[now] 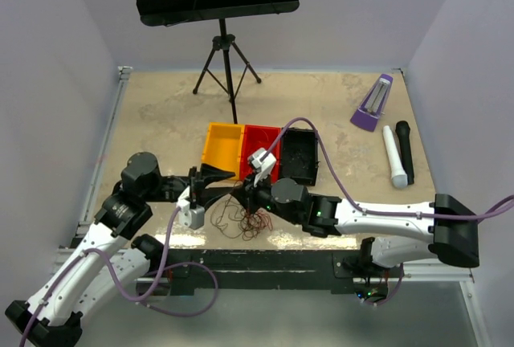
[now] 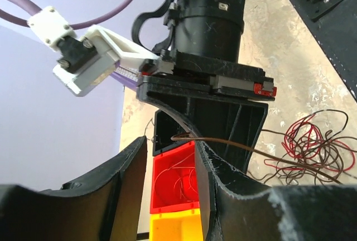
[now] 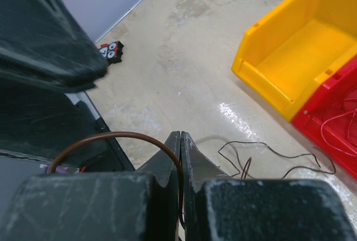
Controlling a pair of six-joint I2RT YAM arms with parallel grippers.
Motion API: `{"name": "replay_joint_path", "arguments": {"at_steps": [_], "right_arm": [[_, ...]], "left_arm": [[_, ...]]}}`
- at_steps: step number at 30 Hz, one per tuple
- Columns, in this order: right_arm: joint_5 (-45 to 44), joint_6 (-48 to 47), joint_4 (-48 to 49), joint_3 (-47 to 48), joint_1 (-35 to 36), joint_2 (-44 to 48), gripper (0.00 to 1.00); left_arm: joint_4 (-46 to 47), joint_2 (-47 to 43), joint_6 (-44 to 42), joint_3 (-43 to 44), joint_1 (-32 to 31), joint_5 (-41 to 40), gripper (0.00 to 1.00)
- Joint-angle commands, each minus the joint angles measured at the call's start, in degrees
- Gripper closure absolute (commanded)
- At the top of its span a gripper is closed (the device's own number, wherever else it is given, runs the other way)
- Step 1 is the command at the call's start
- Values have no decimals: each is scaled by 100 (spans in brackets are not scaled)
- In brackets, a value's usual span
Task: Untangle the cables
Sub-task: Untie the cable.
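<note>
The cables (image 1: 241, 220) are a loose clump of thin red and black wires on the table in front of the bins. In the left wrist view the clump of cables (image 2: 312, 140) lies at the right. My right gripper (image 3: 180, 136) is shut on one brown wire (image 3: 111, 136), which arcs leftward out of its tips. That brown wire (image 2: 234, 143) runs on across the outside of one finger of my left gripper (image 2: 170, 146), whose jaws stand apart and do not clamp it. Seen from above, the left gripper (image 1: 218, 186) and the right gripper (image 1: 246, 196) face each other just above the clump.
A yellow bin (image 1: 222, 148), a red bin (image 1: 261, 148) and a black bin (image 1: 298, 154) stand in a row behind the grippers. A few thin wires lie in the red bin (image 2: 173, 177). A music stand tripod (image 1: 227, 70), a purple metronome (image 1: 372, 104) and microphones (image 1: 397, 154) sit farther back.
</note>
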State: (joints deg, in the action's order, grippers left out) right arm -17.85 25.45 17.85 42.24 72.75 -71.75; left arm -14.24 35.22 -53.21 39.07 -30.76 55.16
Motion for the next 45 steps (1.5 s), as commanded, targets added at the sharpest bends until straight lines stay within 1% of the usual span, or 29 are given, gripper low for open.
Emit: {"name": "replay_joint_path", "arguments": {"at_steps": [1, 4, 6, 11, 13, 15, 16, 17, 20, 25, 28, 29, 30, 31, 33, 36, 38, 42, 45], "right_arm": [[141, -155, 44, 399, 20, 29, 100], [176, -181, 26, 443, 20, -15, 100], [202, -198, 26, 461, 20, -50, 100], [387, -234, 44, 557, 20, -269, 100], [431, -242, 52, 610, 20, -375, 100], [457, -243, 105, 619, 20, -401, 100], [457, -243, 122, 628, 20, -410, 100], [457, -234, 131, 628, 20, -428, 100], [484, -207, 166, 610, 20, -446, 100], [572, -181, 219, 619, 20, -533, 100], [589, -181, 184, 636, 20, -595, 100], [581, -172, 167, 619, 20, -604, 95], [563, -137, 158, 593, 20, -604, 84], [537, -120, 166, 532, 20, -595, 80], [467, -41, 254, 391, 29, -578, 78], [344, 117, 421, 163, 20, -569, 72], [282, 232, 509, 40, 20, -577, 69], [264, 460, 729, -216, 20, -630, 69], [247, 592, 834, -391, 20, -779, 71]], "left_arm": [[53, 72, -541, 4, 18, 311, 57], [-34, 64, -611, 4, 9, 478, 57], [-298, 107, -883, 83, 9, 557, 58], [-211, 151, -770, 154, -9, 662, 59], [-202, 160, -700, 206, -26, 751, 67], [-228, 195, -621, 276, -44, 804, 84], [-220, 213, -559, 320, -35, 804, 95], [-228, 239, -541, 355, -35, 795, 100], [-141, 178, -279, 435, -44, 707, 100], [298, 20, 573, 426, -44, 681, 100], [623, -76, 1100, 409, -44, 436, 100], [798, -94, 1372, 417, -44, 243, 100], [974, -138, 1627, 435, -44, 41, 100], [1193, -156, 1943, 478, -44, -239, 100], [1580, -200, 2235, 575, -44, -671, 100], [2203, -296, 2761, 646, -44, -1312, 100], [2399, -323, 2974, 724, -35, -1621, 100], [2347, -297, 3027, 1014, -44, -1745, 100], [2347, -262, 3150, 1251, -44, -1763, 100]]}}
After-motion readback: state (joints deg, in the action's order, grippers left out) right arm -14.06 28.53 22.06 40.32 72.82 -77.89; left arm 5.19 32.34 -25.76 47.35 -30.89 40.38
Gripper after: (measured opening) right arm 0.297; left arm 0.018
